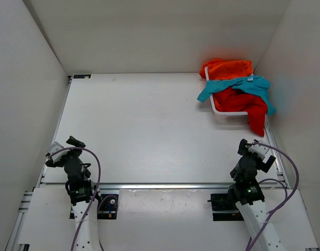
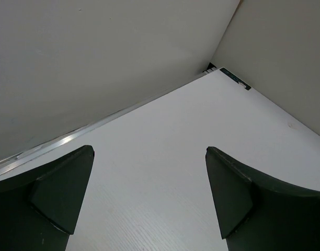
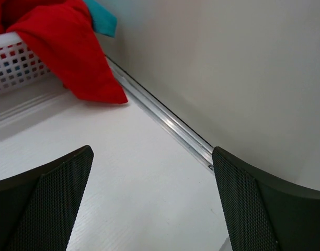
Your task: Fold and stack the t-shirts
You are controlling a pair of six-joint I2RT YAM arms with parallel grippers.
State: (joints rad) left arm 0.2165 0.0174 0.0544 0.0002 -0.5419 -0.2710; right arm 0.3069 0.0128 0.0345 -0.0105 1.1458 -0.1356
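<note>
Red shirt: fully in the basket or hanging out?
Hanging out: the red t-shirt drapes over the white basket's near rim down to the table.

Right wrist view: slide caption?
Open right hand over white table; red cloth t-shirt spills from white plastic mesh basket ahead.

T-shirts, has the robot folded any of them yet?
Not yet. Done: nothing; the orange shirt, teal shirt and red shirt lie crumpled in and over the basket. In hand: nothing; left gripper and right gripper are open and empty, near their bases. Left: take out, fold and stack all three.
</note>
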